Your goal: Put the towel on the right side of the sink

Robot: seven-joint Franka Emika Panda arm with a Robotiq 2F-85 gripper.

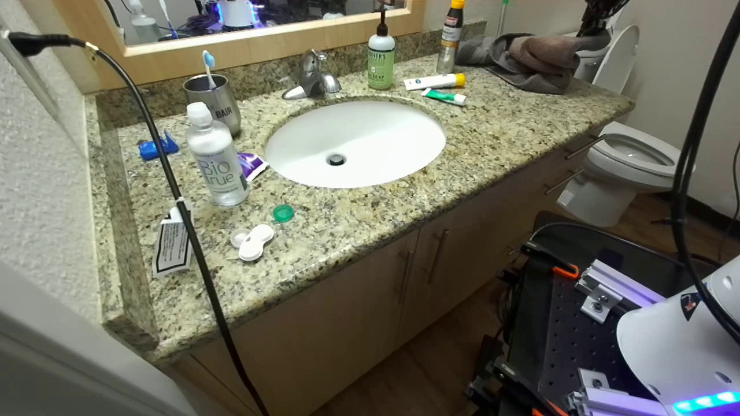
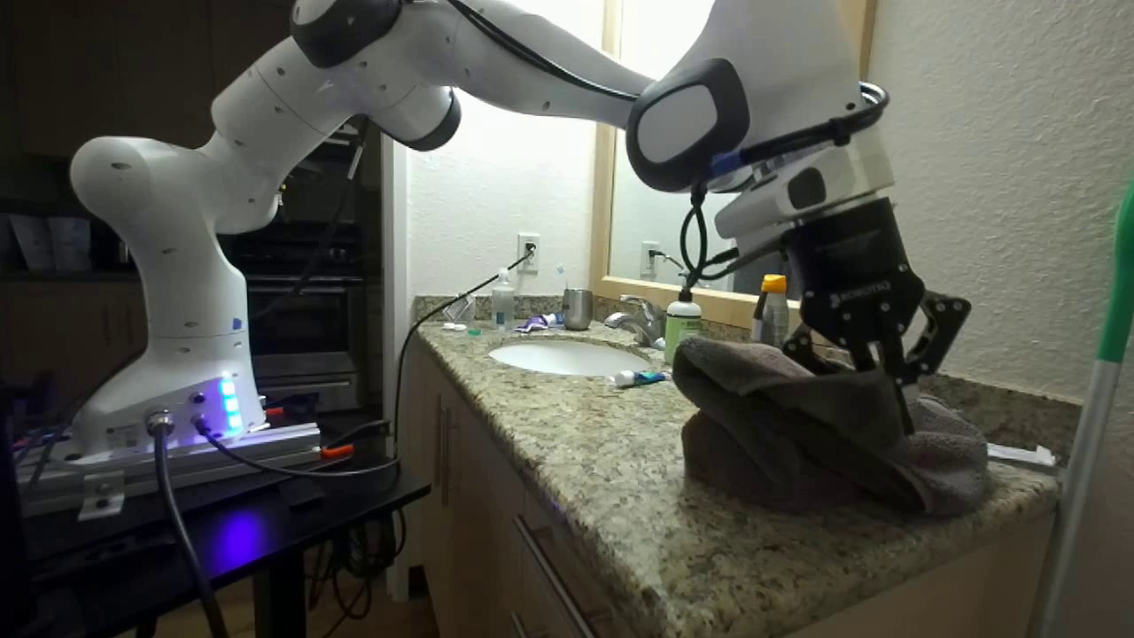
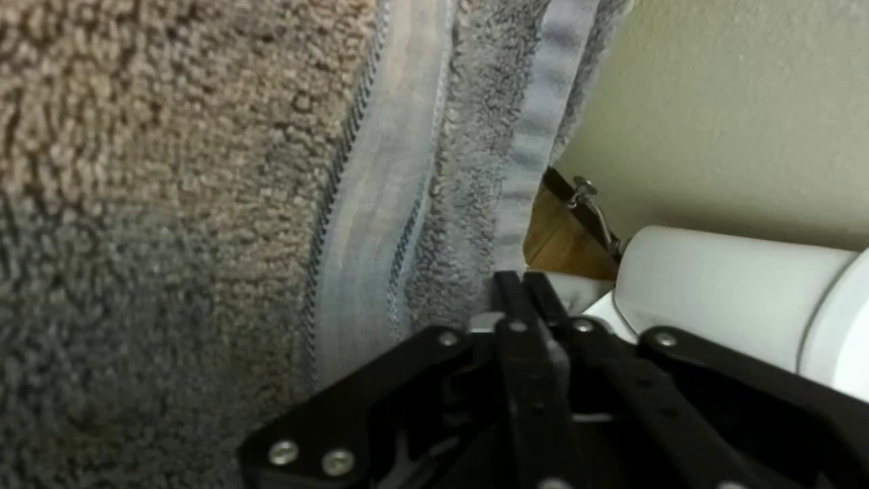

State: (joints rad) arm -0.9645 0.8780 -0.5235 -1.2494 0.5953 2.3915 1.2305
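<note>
The grey-brown towel (image 1: 535,60) lies bunched on the granite counter, to the right of the white sink (image 1: 376,144) in an exterior view. It also shows as a folded heap near the counter's end (image 2: 788,443). In the wrist view the towel (image 3: 204,170) fills the left side, with pale hem bands. My gripper (image 2: 897,403) points down at the top of the heap, one fingertip in front of a fold. In the wrist view the gripper's fingers (image 3: 521,277) are nearly together at the towel's edge and look shut on a thin part of it. The pinched cloth is mostly hidden.
A soap bottle (image 1: 381,60), a yellow-capped can (image 1: 451,40) and two tubes (image 1: 433,82) stand or lie between sink and towel. The faucet (image 1: 312,78) is behind the sink. A toilet (image 1: 624,153) is beyond the counter's end. A green-topped pole (image 2: 1118,292) leans there.
</note>
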